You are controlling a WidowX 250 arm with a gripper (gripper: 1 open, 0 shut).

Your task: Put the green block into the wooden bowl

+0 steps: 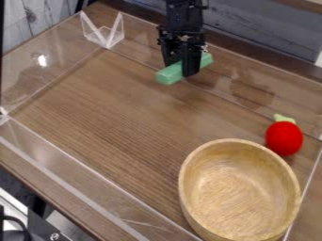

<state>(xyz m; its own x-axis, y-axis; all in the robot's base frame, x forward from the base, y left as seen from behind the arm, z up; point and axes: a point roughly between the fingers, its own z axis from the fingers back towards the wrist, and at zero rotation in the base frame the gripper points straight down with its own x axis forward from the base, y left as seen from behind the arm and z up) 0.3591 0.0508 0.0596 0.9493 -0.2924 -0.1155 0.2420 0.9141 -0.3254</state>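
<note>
- The gripper (184,58) is closed, pinching the green block (171,72) — its ends show past the dark fingers.
- That block is at the far side of the wooden table (113,113), well apart from the bowl.
- The red tomato-like object (284,138) rests at the right — just beside the wooden bowl (239,191), which sits nearest the camera.

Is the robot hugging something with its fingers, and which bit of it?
Yes, the green block. The black fingers have it around its middle, and both green ends stick out.
</note>
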